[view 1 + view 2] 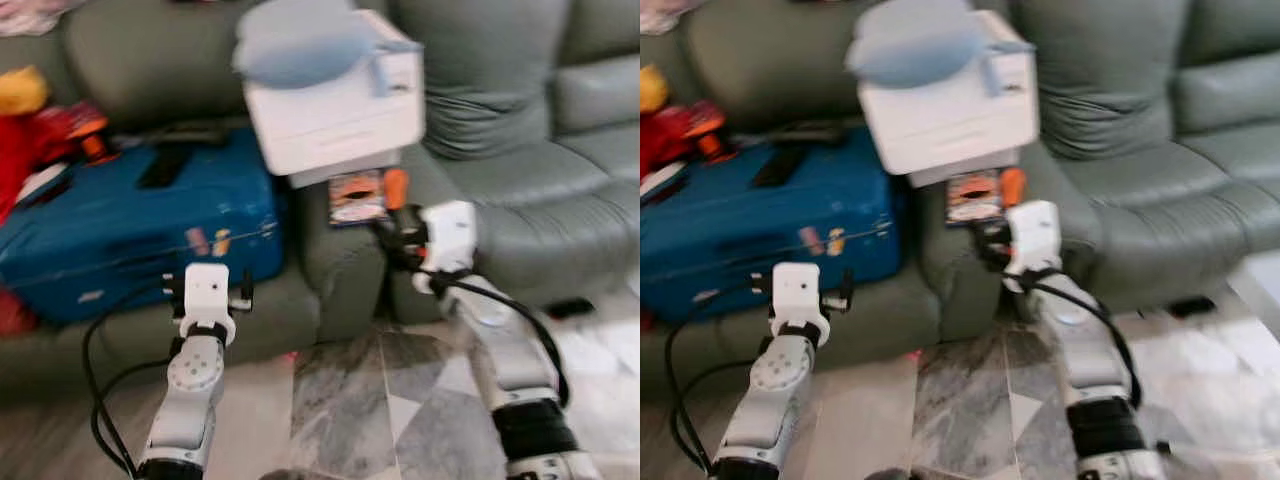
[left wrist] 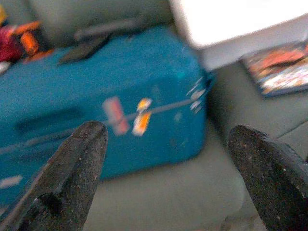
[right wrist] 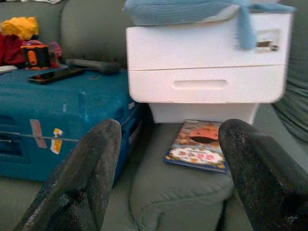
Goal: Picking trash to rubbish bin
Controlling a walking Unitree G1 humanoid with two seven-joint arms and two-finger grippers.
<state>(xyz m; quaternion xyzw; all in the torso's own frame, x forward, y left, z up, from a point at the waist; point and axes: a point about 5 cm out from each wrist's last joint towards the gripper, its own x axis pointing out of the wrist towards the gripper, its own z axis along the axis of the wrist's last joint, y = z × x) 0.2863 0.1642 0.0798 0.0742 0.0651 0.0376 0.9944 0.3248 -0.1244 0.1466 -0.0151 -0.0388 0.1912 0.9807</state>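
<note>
A flat colourful booklet or packet [image 1: 357, 197] lies on the sofa armrest [image 1: 345, 250], just in front of a white printer-like box [image 1: 335, 110]. An orange object [image 1: 396, 187] stands beside it. My right gripper [image 1: 392, 238] hovers just in front of the armrest; in the right wrist view it [image 3: 169, 127] is open, with the booklet [image 3: 199, 146] ahead between the fingers. My left gripper [image 1: 208, 288] is held up before the blue suitcase [image 1: 140, 235]. The left wrist view shows that gripper [image 2: 168, 132] open and holding nothing, facing the suitcase [image 2: 96, 110].
A blue cushion [image 1: 300, 45] rests on the white box. Red and yellow cloth [image 1: 40, 125] and a dark phone [image 3: 50, 75] lie on or by the suitcase. The grey-green sofa [image 1: 520, 150] continues to the right. Marble floor [image 1: 370, 400] lies below.
</note>
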